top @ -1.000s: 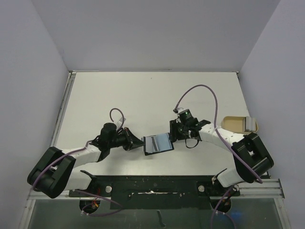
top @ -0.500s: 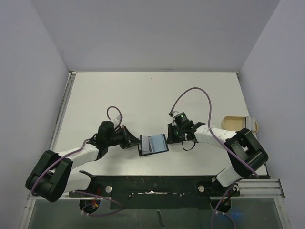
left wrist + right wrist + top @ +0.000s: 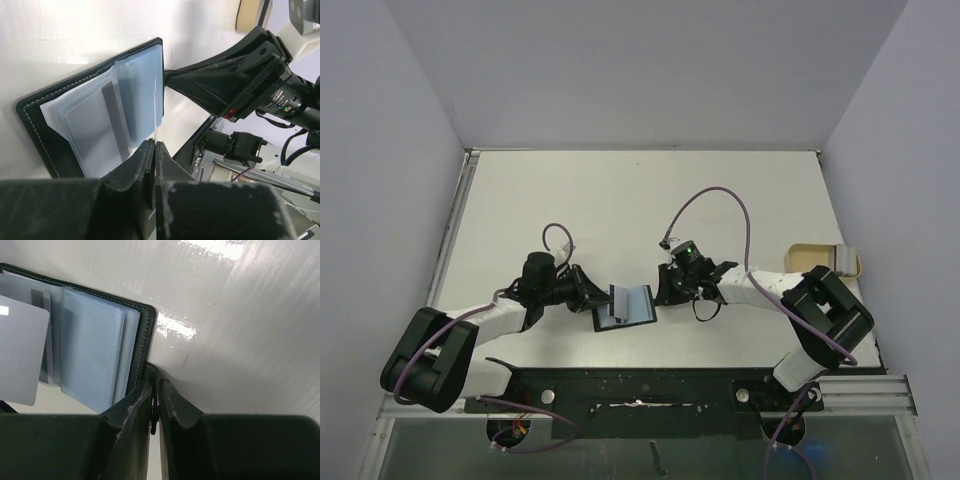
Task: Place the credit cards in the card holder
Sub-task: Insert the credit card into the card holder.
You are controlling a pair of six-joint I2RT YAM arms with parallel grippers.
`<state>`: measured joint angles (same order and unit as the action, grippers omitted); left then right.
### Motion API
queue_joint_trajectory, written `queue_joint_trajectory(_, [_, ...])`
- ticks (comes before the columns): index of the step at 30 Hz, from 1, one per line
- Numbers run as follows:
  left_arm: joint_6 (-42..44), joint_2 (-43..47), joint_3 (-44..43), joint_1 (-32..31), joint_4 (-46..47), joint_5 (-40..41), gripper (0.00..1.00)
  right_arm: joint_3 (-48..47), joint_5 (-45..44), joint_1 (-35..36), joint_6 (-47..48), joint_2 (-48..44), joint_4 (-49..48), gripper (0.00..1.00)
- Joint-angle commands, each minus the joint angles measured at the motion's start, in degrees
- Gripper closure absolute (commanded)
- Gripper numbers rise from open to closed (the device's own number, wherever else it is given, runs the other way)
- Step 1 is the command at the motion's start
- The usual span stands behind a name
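Leftward along the near part of the table (image 3: 620,200) is where the right arm has moved the open card holder (image 3: 630,310) over the last second, and the right gripper (image 3: 659,293) has narrowed from a wide gape to a pinch.

Nearest the front edge, roughly midway along it, the holder lies spread with its black cover down and its pale blue sleeves up. The left gripper (image 3: 154,150) reaches it from the left, clenched on a credit card (image 3: 20,347). Its own camera sees that card only edge-on, as a thin pale line rising from between the fingers. The right wrist camera shows the card's flat grey face and rounded corners over the far half of the sleeves. Whether its edge has entered a sleeve cannot be told.

The right wrist view also shows the right gripper clamped on the stitched cover edge, which the overhead view is too coarse to settle.

Farther back, at the table's right edge, a tan tray (image 3: 810,250) sits well apart from both grippers.
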<state>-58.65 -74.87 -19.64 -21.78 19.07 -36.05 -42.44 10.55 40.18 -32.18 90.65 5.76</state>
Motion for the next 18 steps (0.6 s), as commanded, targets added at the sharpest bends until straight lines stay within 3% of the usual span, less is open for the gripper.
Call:
queue_joint_trajectory(1, [1.62,-0.85,0.01,0.68,4.73,-1.89,1.00,0.12,0.18,1.13,-1.86,0.89,-2.94,0.89])
queue_joint_trajectory(18, [4.58,2.52,2.59,3.35,-1.45,0.09,1.00,1.60,-1.31,1.17,-3.21,0.24,-2.80,0.89])
